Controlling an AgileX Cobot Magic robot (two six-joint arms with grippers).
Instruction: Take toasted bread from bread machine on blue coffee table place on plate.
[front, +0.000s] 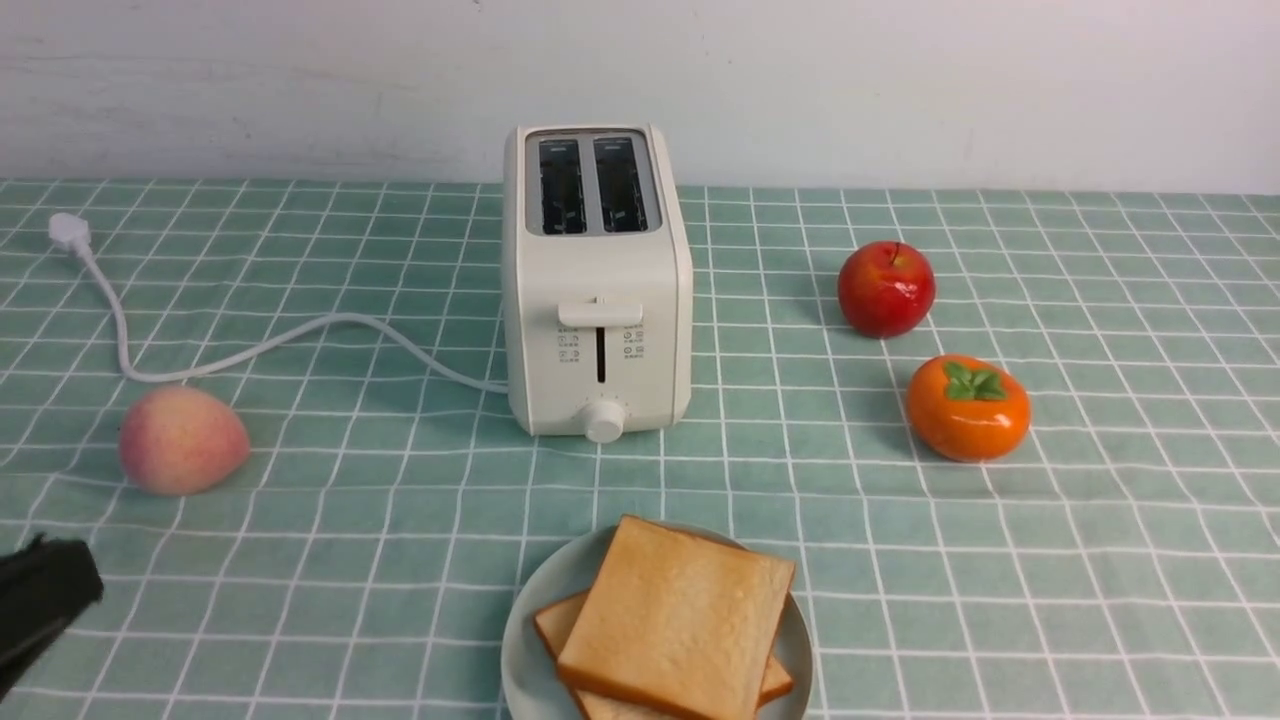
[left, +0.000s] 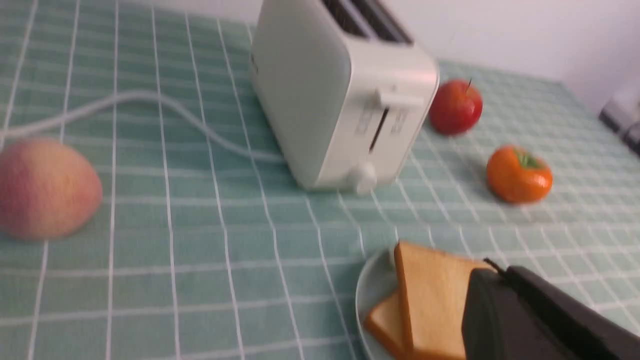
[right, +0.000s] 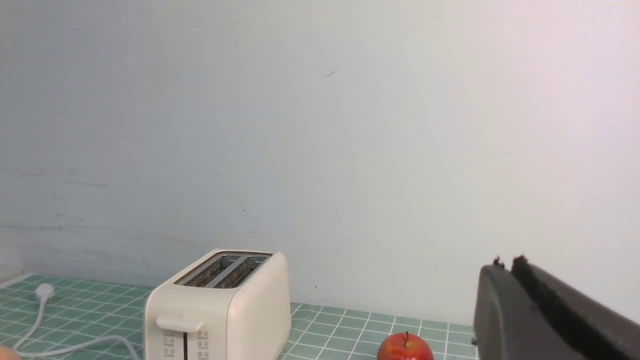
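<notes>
Toast (front: 675, 620) is lying on the plate (front: 520, 640), two square slices, one on top of the other. The top slice is sitting a bit crooked, so a corner of the bottom slice is peeking out. The plate is sitting on the blue coffee table (front: 400, 520), near the robot and in front of the bread machine (front: 597, 300), not touching it. The bread machine is standing upright in the middle of the table, and both of its slots are showing dark and empty. A white cord (front: 250, 350) is running from its left side across the table and is ending in a plug (front: 68, 232) far back on the left.

A peach (front: 183, 440) is resting on the left side of the table. A red apple (front: 886, 288) and an orange persimmon (front: 968, 407) are sitting on the right side, near each other but apart.

The left gripper (front: 70, 580) is poking in at the low left corner of the front view, well apart from the plate. Its wrist view is showing the two black fingers (left: 490, 320) pressed together with nothing between them. The right gripper (right: 505, 265) is showing up only in its own wrist view, pointing toward the wall (right: 320, 125). Its fingers are lying side by side with hardly any gap, and it is holding nothing.
</notes>
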